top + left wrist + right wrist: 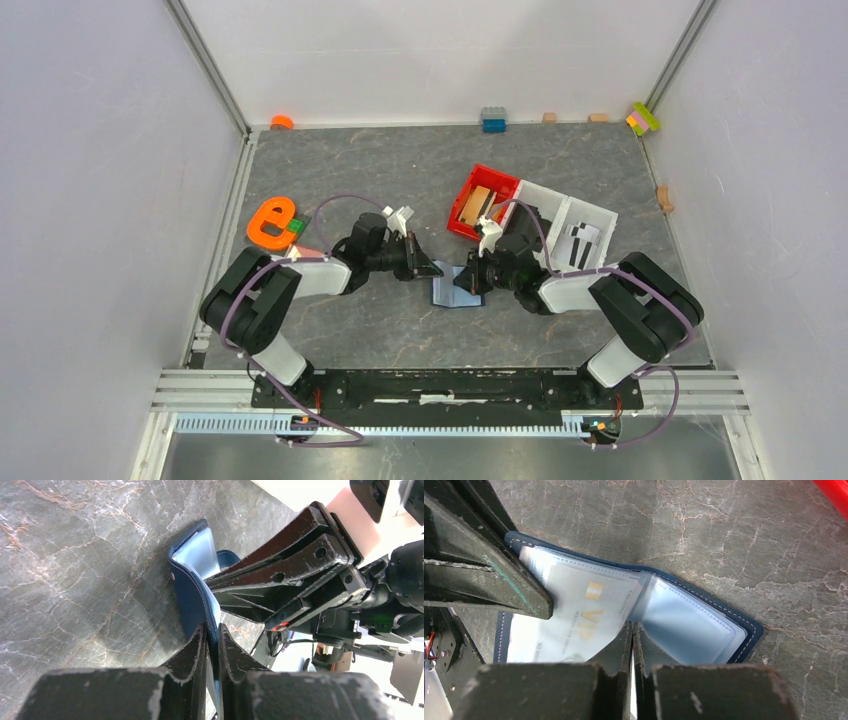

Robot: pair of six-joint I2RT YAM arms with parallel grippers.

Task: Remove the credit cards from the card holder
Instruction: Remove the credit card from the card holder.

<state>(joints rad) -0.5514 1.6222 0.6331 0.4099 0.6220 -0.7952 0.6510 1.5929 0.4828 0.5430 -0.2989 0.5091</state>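
1. At the card holder's point(455, 293) left edge, the left gripper point(212, 630) nips the navy cover, jaws narrow. The holder lies open on the table point(350, 170). Risk: the thin cover slips free and the holder skids.
2. Inside the card holder, a credit card point(584, 615) sits behind a clear pocket, not yet out. Risk: the pocket clings and the whole holder lifts.
3. At the card holder's central fold, the right gripper point(633, 627) is pinched almost closed on a clear leaf. Risk: it grips plastic rather than card, so a pull tears the leaf.
4. Over the card holder, both grippers crowd together. Risk: collision.
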